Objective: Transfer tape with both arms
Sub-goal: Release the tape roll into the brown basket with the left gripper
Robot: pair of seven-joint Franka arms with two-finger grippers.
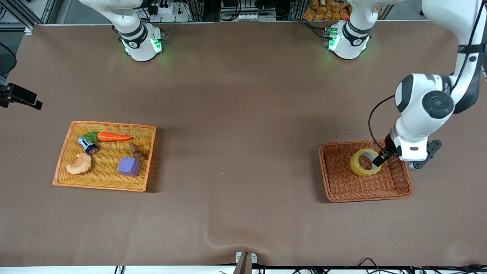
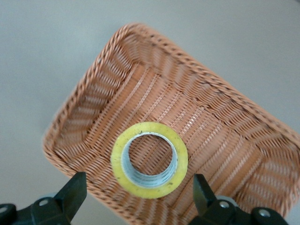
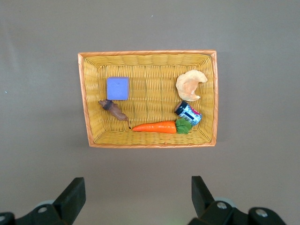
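The tape (image 1: 365, 162) is a yellowish roll with a grey core, lying flat in the brown wicker basket (image 1: 365, 198) at the left arm's end of the table. It also shows in the left wrist view (image 2: 150, 160), inside that basket (image 2: 84, 89). My left gripper (image 1: 380, 158) hangs just over the tape, open, its fingers spread wider than the roll (image 2: 138, 187) and holding nothing. My right gripper (image 3: 137, 185) is open and empty, high over the table beside the yellow basket (image 3: 145, 54); its fingers show at the left edge of the front view.
The yellow basket (image 1: 102, 186) at the right arm's end holds a purple cube (image 1: 128, 166), a carrot (image 1: 114, 137), a croissant (image 1: 80, 164), a small can (image 1: 88, 145) and a brown piece (image 1: 136, 151). My right gripper (image 1: 19, 97) juts in at that end's edge.
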